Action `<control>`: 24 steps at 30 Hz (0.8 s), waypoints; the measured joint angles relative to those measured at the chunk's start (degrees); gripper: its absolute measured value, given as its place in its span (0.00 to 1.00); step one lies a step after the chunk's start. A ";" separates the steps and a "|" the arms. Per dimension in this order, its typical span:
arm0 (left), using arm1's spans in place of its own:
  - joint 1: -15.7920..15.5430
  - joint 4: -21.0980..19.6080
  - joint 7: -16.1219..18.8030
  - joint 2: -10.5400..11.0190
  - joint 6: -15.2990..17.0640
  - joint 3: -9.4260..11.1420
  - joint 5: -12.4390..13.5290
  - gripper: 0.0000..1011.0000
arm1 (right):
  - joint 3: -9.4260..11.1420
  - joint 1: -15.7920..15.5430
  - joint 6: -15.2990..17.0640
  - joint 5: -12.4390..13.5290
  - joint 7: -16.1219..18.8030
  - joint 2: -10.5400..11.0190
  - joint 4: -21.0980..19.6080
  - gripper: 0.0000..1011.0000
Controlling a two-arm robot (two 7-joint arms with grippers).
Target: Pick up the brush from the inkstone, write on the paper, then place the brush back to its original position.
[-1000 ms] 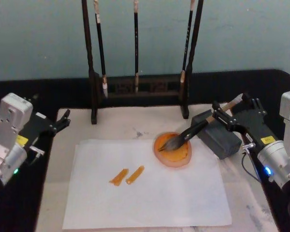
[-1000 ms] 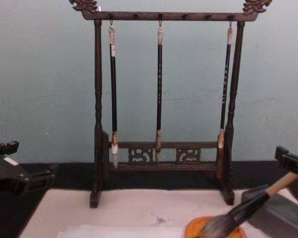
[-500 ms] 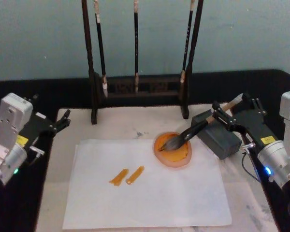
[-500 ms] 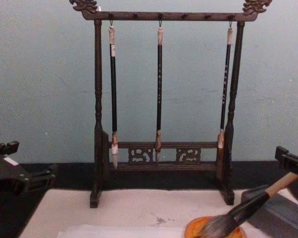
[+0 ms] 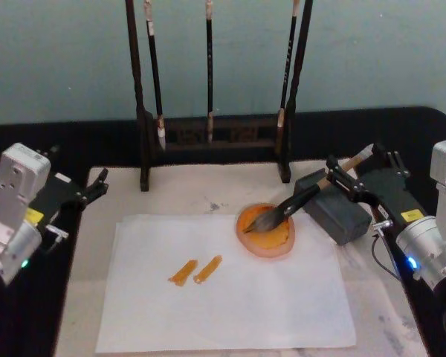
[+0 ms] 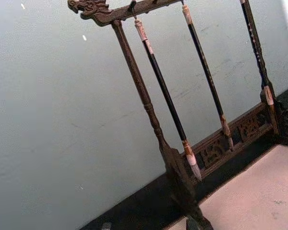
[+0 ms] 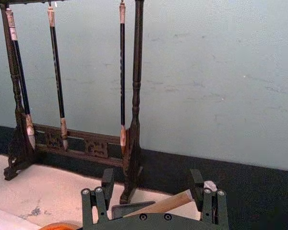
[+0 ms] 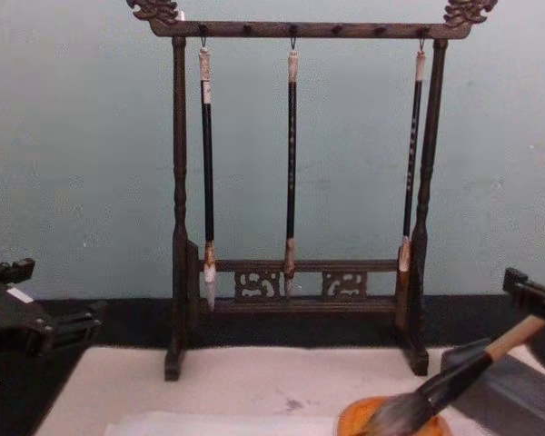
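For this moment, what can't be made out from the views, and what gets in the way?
- Whether the right gripper clamps the brush: in the right wrist view its fingers stand either side of the handle, but the gripper body hides any contact.
- Brush tuft in the orange dish: cut by the chest view's bottom edge.
- Left gripper fingers, parked beside the mat: too small in the head view.
- Markings on the hanging brushes: too small.

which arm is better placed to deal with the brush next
Right. The right gripper has its open fingers on either side of the brush handle over the inkstone. The left gripper sits far off beside the mat's left edge.
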 joint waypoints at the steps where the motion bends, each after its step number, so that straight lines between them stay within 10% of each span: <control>1: 0.00 0.00 0.00 0.00 0.00 0.00 0.00 1.00 | 0.00 0.00 0.00 0.00 0.00 0.00 0.00 0.99; 24: 0.00 0.00 0.00 0.00 0.00 0.00 0.00 1.00 | 0.00 0.00 0.00 0.00 0.00 0.00 0.00 0.99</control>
